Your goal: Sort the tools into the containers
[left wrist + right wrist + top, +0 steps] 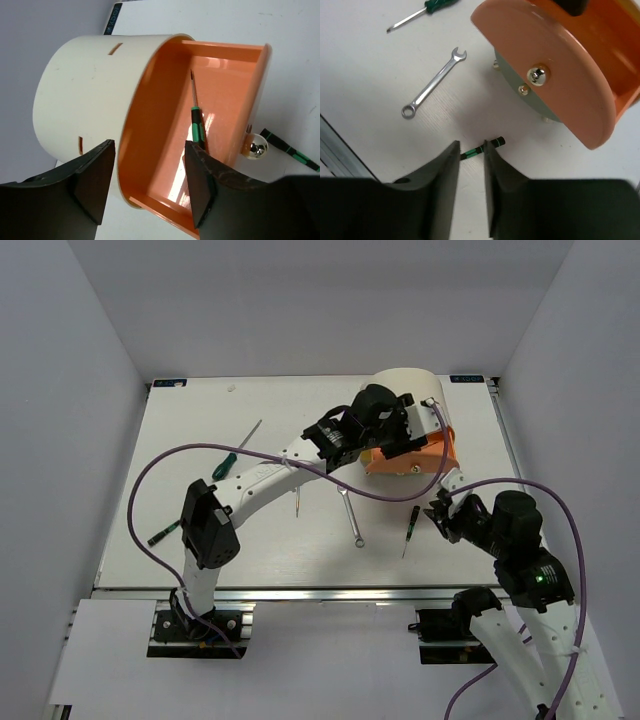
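Observation:
The pale beige drum container [405, 385] stands at the back right with its orange drawer [425, 455] pulled out. My left gripper [400, 437] hangs open over the drawer [220, 75]; its jaws [150, 160] are wide apart and empty. One green-handled screwdriver [197, 125] lies inside the drawer. My right gripper [440, 512] is open, and its jaws [471, 149] are well above a screwdriver [495, 142] that lies on the table just in front of the drawer [410, 528]. The silver wrench [352, 518] lies left of it and also shows in the right wrist view [432, 82].
More screwdrivers lie on the table: one at mid left [238, 452], one at the far left [165, 532], and one partly under the left arm [298, 502], also in the right wrist view [417, 14]. The drawer front [545, 70] has a metal knob [536, 75]. Purple cables loop over the table.

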Robot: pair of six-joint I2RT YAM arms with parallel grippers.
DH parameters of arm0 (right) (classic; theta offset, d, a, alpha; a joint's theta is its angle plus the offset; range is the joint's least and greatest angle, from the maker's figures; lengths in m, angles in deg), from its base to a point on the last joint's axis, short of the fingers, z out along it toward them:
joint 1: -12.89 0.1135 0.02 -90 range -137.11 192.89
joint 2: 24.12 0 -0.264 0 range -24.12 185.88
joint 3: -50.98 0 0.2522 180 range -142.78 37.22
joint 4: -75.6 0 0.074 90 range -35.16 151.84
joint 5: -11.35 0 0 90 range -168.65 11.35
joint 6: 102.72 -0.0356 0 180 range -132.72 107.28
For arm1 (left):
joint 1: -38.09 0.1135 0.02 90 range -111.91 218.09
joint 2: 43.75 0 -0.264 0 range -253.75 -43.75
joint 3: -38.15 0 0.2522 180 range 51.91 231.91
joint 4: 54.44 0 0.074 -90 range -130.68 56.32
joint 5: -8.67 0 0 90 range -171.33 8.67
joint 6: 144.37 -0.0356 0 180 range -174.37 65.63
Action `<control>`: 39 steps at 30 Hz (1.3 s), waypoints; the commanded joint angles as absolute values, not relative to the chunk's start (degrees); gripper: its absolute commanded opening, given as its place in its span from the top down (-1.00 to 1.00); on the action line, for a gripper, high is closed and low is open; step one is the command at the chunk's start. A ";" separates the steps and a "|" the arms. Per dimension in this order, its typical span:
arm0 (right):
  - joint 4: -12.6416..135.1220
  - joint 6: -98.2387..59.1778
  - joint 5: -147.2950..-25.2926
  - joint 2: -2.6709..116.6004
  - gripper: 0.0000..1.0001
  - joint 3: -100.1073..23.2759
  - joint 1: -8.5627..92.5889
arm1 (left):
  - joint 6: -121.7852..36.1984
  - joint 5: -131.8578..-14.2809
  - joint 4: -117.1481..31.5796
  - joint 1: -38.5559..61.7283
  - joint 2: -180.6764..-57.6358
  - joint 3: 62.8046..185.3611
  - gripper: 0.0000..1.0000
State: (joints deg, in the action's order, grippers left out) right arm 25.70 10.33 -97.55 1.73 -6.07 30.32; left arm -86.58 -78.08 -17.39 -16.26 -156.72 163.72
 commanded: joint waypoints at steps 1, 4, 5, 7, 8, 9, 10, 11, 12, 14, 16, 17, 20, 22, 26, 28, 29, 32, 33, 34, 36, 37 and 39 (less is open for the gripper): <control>23.53 23.16 -102.54 4.87 0.32 -7.87 30.38 | -83.21 -80.71 -21.42 -16.32 -150.81 164.15 -0.35; 15.98 38.36 -107.03 9.52 0.09 -10.41 30.38 | -78.38 -86.24 -23.71 -16.32 -148.35 166.25 0.23; 13.96 42.79 -107.65 10.76 0.07 -11.11 30.38 | -76.63 -87.64 -23.72 -16.23 -147.47 166.69 0.42; 6.14 54.20 -109.06 14.01 0.06 -12.18 30.46 | -69.87 -90.98 -23.11 -15.44 -143.71 166.61 0.69; 4.29 65.39 -108.80 14.81 0.07 -11.92 30.38 | -67.14 -92.39 -21.71 -15.09 -142.03 165.22 0.76; 1.22 71.34 -107.84 15.69 0.10 -11.48 30.38 | -61.55 -93.19 -20.83 -13.78 -140.10 163.90 0.75; -0.03 77.14 -107.14 17.44 0.12 -10.43 30.38 | -58.45 -93.63 -19.69 -12.99 -137.90 162.15 0.68; -0.91 85.98 -106.35 18.76 0.13 -10.07 30.38 | -51.72 -93.72 -17.41 -11.24 -133.01 157.43 0.33; -2.66 89.64 -105.82 20.34 0.12 -10.15 30.38 | -48.52 -93.64 -16.43 -10.35 -130.26 154.51 0.06; -4.34 94.14 -106.34 27.01 0.02 -12.08 30.46 | -42.54 -92.59 -14.15 -7.46 -120.89 147.66 -0.28; -6.62 100.38 -105.55 33.58 -0.75 -14.10 30.38 | -36.11 -93.10 -13.26 -6.92 -114.01 136.41 -0.51; -6.37 101.97 -104.85 35.63 -0.79 -14.54 30.38 | -34.44 -93.72 -12.48 -6.83 -110.49 132.90 -0.54; -2.96 107.33 -100.90 40.91 -0.77 -14.29 30.38 | -26.71 -98.62 -8.62 -6.74 -96.78 121.37 -0.56; -1.28 111.71 -98.44 43.72 -0.71 -13.76 30.46 | -20.03 -101.36 -5.89 -6.74 -86.76 114.97 -0.58; 3.98 115.69 -94.92 48.03 -0.60 -12.35 31.25 | -8.18 -107.77 3.05 -6.74 -73.39 108.09 -0.69; 7.76 115.34 -92.90 49.27 -0.60 -10.51 31.61 | -4.82 -109.54 6.94 -6.83 -69.00 107.03 -0.71; 11.96 115.34 -92.11 49.45 -0.60 -9.64 31.87 | -2.63 -109.98 10.35 -6.74 -68.28 106.50 -0.73; 15.77 114.56 -91.49 50.67 -0.60 -7.61 33.27 | 0.02 -111.39 15.81 -6.74 -67.48 106.75 -0.75; 17.09 113.85 -91.48 51.81 -0.60 -7.26 33.89 | 0.29 -111.48 16.53 -6.74 -67.57 106.84 -0.75; 17.88 113.15 -91.22 52.34 -0.59 -6.99 34.41 | 0.47 -111.39 17.41 -6.65 -67.83 106.85 -0.76; 21.73 111.13 -89.99 54.10 -0.57 -6.12 36.43 | 0.47 -111.30 17.76 -6.83 -68.36 106.93 -0.76; 23.15 110.34 -89.47 54.72 -0.56 -5.33 36.96 | 0.47 -111.21 17.94 -6.74 -68.53 107.02 -0.76; 24.74 108.58 -89.02 57.17 -0.53 -5.49 38.11 | 0.56 -111.39 18.03 -6.83 -68.89 107.11 -0.77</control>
